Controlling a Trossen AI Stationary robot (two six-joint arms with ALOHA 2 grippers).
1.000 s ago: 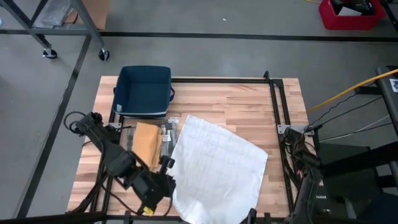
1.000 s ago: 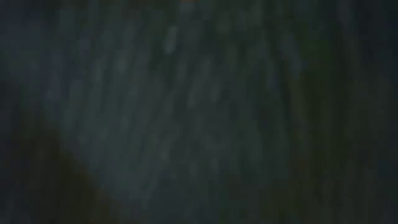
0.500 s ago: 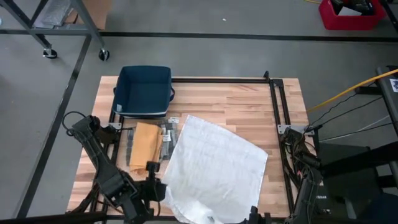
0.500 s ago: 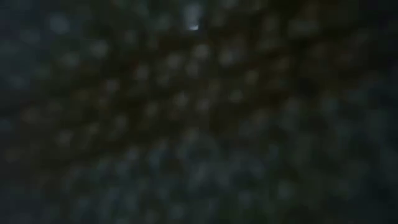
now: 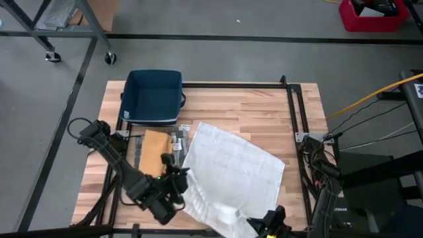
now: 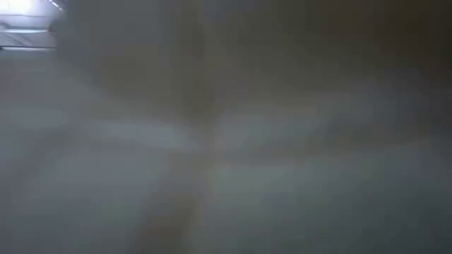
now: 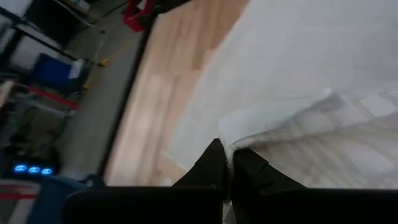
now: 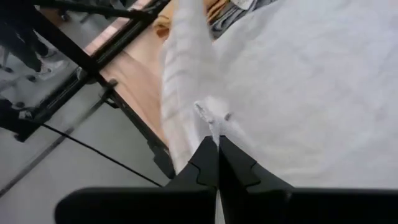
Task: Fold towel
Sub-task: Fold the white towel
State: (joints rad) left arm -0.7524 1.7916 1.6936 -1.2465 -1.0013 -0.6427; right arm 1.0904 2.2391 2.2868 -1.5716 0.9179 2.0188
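While the white towel (image 5: 231, 175) lies spread over the lower middle of the high view, we see both grippers clamped on its near edge. The cloth is a thin, soft weave with a faint grid of lines, roughly a square turned like a diamond, flat across most of the pale wooden table (image 5: 264, 106) and rumpled along its lower edge.

The left gripper (image 5: 177, 188) sits at the towel's lower-left corner; in its wrist view the two dark fingers (image 7: 210, 168) are pressed together on a lifted, ribbed fold of the towel (image 7: 323, 74), with plank-grained wood to the left of it. The right gripper (image 5: 269, 223) is at the bottom edge of the high view, right of centre; its wrist view shows the fingers (image 8: 205, 163) closed tight on a pinched ridge of the towel (image 8: 298, 81) that rises in a narrow strip toward the top of the frame.

Left of the towel lies a tan cloth (image 5: 155, 151), folded to a rectangle, with a grey striped piece (image 5: 177, 147) between it and the towel. Above them, in the upper left part of the table, stands a dark blue bin (image 5: 154, 96) with straight walls and a rectangular mouth. A black metal frame (image 5: 291, 99) runs along the table's top and right sides.

The low view is filled with pale blurred fabric and tells us nothing clear.
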